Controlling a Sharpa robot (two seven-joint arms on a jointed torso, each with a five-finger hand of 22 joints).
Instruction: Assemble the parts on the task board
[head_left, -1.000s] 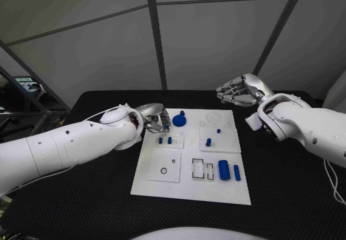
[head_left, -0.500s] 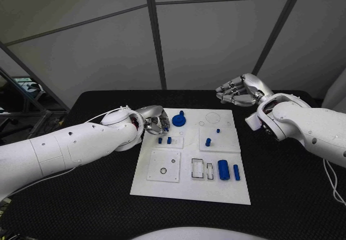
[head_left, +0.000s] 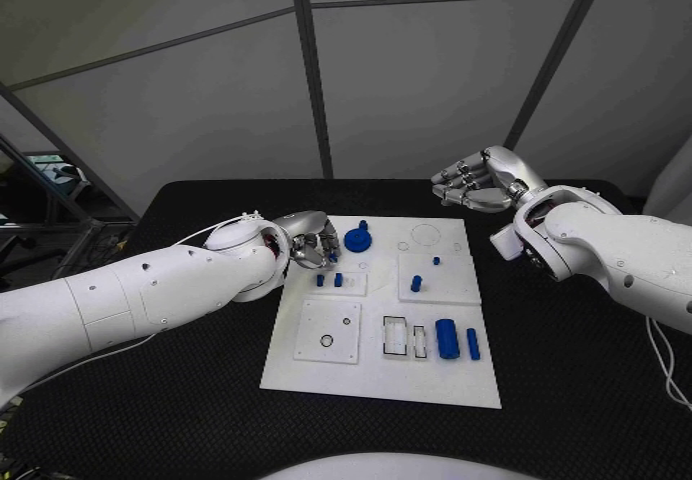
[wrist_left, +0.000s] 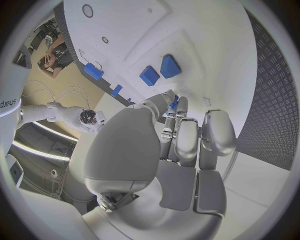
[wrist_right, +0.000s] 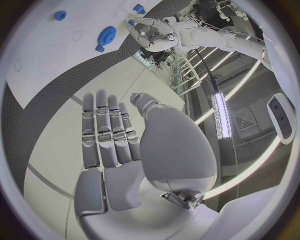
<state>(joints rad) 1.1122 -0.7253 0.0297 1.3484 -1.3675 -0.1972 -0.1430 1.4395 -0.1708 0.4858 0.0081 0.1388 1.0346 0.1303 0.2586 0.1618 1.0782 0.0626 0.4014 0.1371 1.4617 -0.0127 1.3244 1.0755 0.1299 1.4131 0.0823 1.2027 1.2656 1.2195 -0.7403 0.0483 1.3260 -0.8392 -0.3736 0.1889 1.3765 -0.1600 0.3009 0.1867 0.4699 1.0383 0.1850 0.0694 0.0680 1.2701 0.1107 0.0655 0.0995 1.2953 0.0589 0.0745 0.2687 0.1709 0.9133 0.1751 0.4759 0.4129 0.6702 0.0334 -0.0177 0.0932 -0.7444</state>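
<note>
We see the task board mid-table, with blue parts on it: a gear at the far edge, small pegs left of center, two cylinders near right. Left hand sits at the board's far-left corner, fingers curled beside the gear; we cannot tell whether it pinches anything. Right hand hovers off the far-right corner, holding nothing, fingers loosely bent. Risk as we judge it: the left fingers, this crowded, could knock over the pegs or nudge the gear.
</note>
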